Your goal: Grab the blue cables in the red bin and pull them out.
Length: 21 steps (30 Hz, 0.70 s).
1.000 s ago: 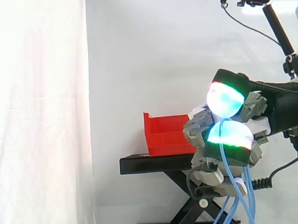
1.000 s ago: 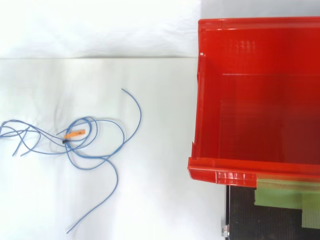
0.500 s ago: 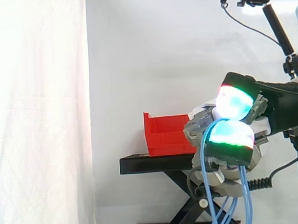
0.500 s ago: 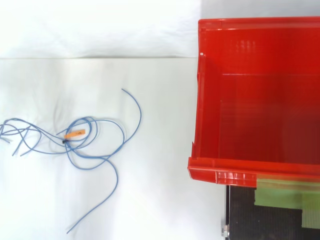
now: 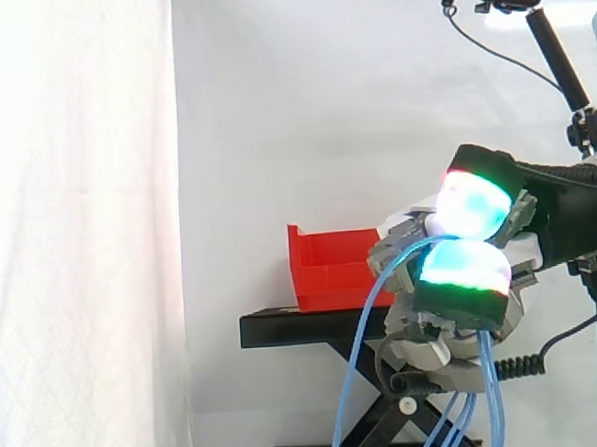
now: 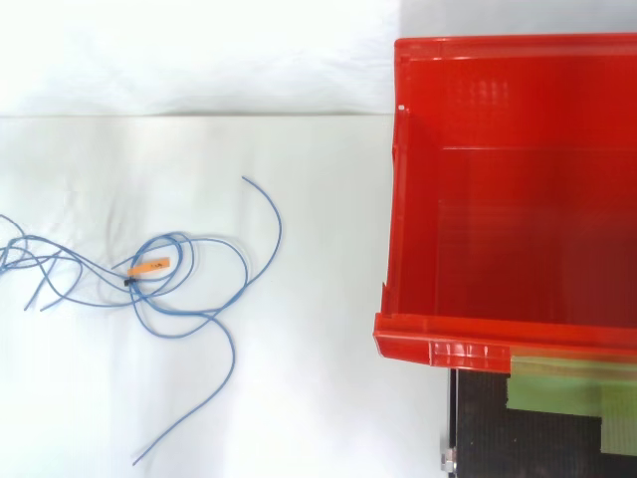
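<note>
Blue cables (image 6: 129, 283): from above you see them lying loose on the white surface (image 6: 318, 329), well to the left of the red bin (image 6: 443, 349) and clear of it. They are tangled into a few loops, and a small orange tag (image 6: 149, 266) sits at the knot. Long free ends curl up and down from the knot, and other strands run off the left edge.

The inside of the red bin is bare red floor and walls. Green tape (image 6: 557, 383) sits on the black stand (image 5: 304, 326) just below the bin's front rim.

From the side you have the robot hand (image 5: 464, 275) in front of the stand, to the right of the bin and at about its height. Its fingers are curled, and two glowing fingertips (image 5: 468, 203) are stacked close together. Blue strands come out from between those pads, so the robot hand is pinching the blue cables. One strand arcs left and drops past the stand's edge. The others hang straight down below the robot hand and leave the bottom of the view.

A camera mount (image 5: 555, 50) stands on a pole at the upper right.
</note>
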Motion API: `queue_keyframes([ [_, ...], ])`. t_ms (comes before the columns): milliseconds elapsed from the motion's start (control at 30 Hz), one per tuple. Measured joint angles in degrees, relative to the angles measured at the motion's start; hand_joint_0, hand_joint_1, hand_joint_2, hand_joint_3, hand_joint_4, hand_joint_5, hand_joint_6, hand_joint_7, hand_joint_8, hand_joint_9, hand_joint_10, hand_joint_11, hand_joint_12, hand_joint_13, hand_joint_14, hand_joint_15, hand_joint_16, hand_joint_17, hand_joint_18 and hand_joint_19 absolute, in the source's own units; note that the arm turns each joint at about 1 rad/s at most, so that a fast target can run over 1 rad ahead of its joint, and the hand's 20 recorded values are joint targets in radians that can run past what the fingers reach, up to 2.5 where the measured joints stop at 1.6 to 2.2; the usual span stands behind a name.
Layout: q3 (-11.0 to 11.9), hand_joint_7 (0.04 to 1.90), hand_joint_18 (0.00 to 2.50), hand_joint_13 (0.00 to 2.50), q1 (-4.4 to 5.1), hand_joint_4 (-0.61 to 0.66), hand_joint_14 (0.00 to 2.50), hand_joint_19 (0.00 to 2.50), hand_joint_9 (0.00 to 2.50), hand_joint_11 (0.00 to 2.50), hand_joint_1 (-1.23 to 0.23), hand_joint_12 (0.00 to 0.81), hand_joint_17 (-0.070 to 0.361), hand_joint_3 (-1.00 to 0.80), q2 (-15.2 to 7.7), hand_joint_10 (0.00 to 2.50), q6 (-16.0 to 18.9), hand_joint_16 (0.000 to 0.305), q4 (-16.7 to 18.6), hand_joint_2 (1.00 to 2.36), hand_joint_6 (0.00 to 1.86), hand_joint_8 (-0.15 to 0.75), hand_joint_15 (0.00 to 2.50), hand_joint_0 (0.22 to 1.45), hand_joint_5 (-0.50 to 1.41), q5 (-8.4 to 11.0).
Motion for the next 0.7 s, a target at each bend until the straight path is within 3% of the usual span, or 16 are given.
queue_keyframes([
  [433, 0.0, 0.40, 0.81, 1.01, 0.01, 0.04, 0.76, 1.08, 0.82, 0.82, -0.98, 0.324, 0.102, -0.85, 0.0, 0.02, 0.0, 0.045, 0.0, 1.01, 1.37, 0.217, 1.60, 0.95, 0.44, -0.01],
  [700, 0.0, 0.40, 0.80, 1.01, 0.01, 0.01, 0.77, 1.09, 0.81, 0.85, -1.00, 0.322, 0.101, -0.79, 0.0, 0.02, 0.0, 0.045, 0.0, 1.01, 1.40, 0.216, 1.59, 0.95, 0.41, -0.03],
])
